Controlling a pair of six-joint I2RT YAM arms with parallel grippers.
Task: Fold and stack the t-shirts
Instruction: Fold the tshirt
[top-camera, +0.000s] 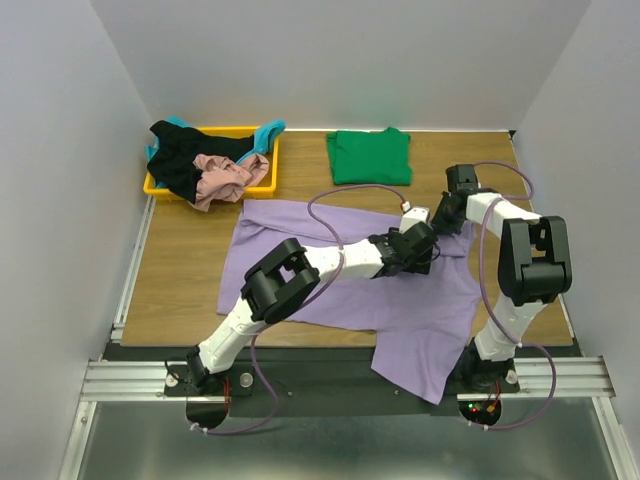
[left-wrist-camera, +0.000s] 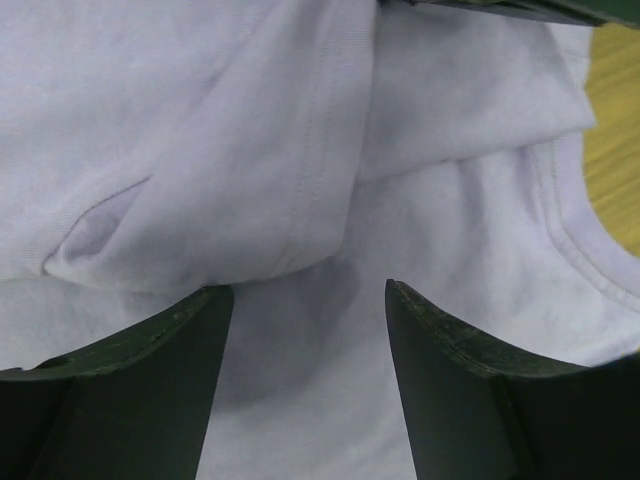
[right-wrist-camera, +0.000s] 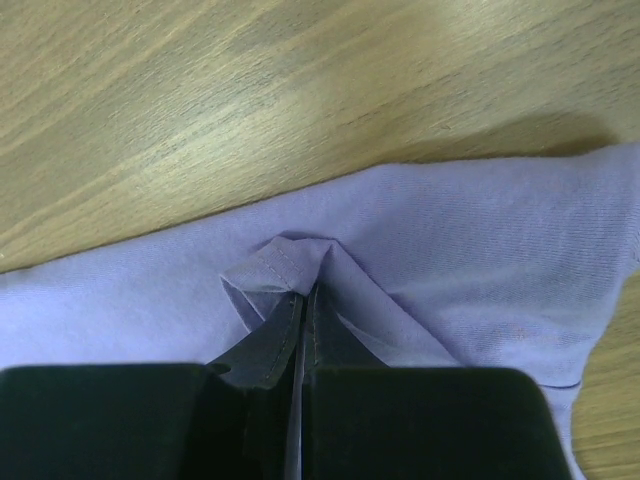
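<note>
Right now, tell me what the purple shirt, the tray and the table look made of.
The purple shirt: soft matte knit cloth, likely cotton; it creases and shows stitched hems. The tray: yellow, smooth, probably plastic; thin moulded rim. The table: wood or wood-look laminate; streaked grain, slight sheen.

Looking down from high above the near edge, and very close from both wrists, onto the same purple shirt (top-camera: 410, 310).

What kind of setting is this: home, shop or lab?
Probably a lab test cell, not a home: a wooden tabletop boxed in by bare white walls, the left arm and right arm bolted to an aluminium rail at its near edge, and the purple t-shirt spread out as the workpiece.
</note>
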